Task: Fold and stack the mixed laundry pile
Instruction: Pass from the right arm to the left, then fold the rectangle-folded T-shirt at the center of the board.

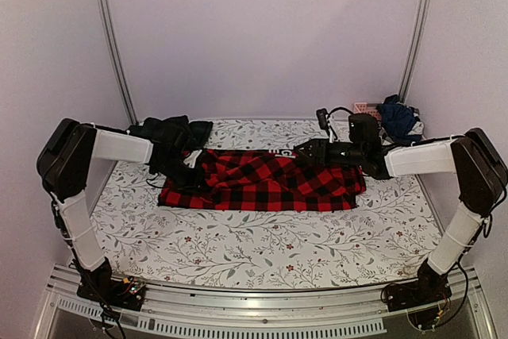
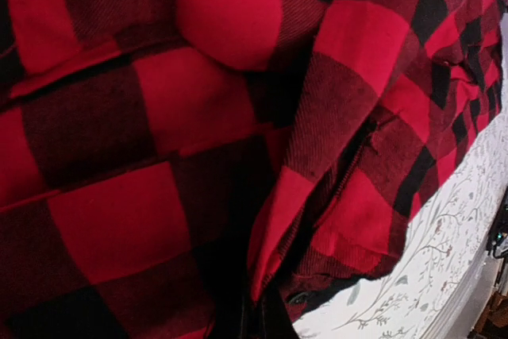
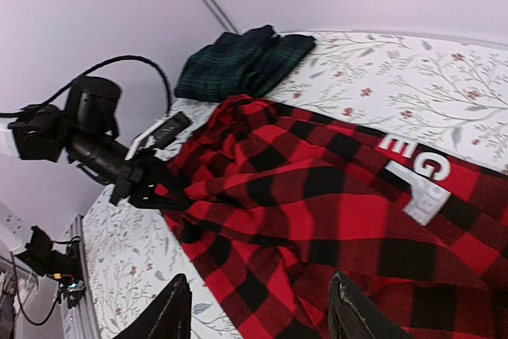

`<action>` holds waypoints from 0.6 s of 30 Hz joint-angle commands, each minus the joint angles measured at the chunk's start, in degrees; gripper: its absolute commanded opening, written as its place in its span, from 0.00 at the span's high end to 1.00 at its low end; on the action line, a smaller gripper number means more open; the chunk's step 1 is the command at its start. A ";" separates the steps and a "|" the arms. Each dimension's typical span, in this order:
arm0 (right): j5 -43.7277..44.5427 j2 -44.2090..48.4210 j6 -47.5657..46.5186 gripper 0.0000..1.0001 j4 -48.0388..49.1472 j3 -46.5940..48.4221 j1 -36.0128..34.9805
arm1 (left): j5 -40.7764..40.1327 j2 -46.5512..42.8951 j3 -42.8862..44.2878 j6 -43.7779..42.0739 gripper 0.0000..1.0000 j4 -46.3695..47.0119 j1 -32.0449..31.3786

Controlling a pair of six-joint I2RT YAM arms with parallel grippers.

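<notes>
- Top: flannel shirt flat on the table cloth, nearer its far edge; bare room along the near edge.
- Left wrist: checked folds and some table cloth, fingertips at the bottom edge.
- Right wrist: left gripper clenched on the flannel shirt's left edge; right gripper released above it.

Tartan piece behind shirt, leftward

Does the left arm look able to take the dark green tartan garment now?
Probably not yet: the left gripper has its jaws shut on the red-and-black checked flannel shirt. The dark green tartan garment lies close behind it.
</notes>
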State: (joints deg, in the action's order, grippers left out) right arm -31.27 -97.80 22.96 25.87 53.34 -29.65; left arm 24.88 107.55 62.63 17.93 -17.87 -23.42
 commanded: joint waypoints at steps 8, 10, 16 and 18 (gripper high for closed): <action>20.82 -5.45 -25.92 0.35 -16.79 4.63 1.35 | 14.61 -2.91 5.37 0.70 1.00 -1.05 4.57; 20.26 -7.07 -28.10 0.35 -16.97 5.60 1.34 | 15.72 -2.19 7.26 0.91 1.00 -1.95 4.53; 22.78 -8.63 -33.31 0.33 -19.93 6.77 1.43 | 15.35 -1.18 13.22 1.64 1.00 -6.60 6.11; 22.06 -8.72 -33.96 0.32 -20.67 7.20 2.06 | 16.68 -1.33 15.14 2.06 1.00 -7.67 6.61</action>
State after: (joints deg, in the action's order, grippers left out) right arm -11.11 -105.89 -6.20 7.64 58.67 -28.32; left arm 38.20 105.89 74.19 18.87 -22.57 -18.41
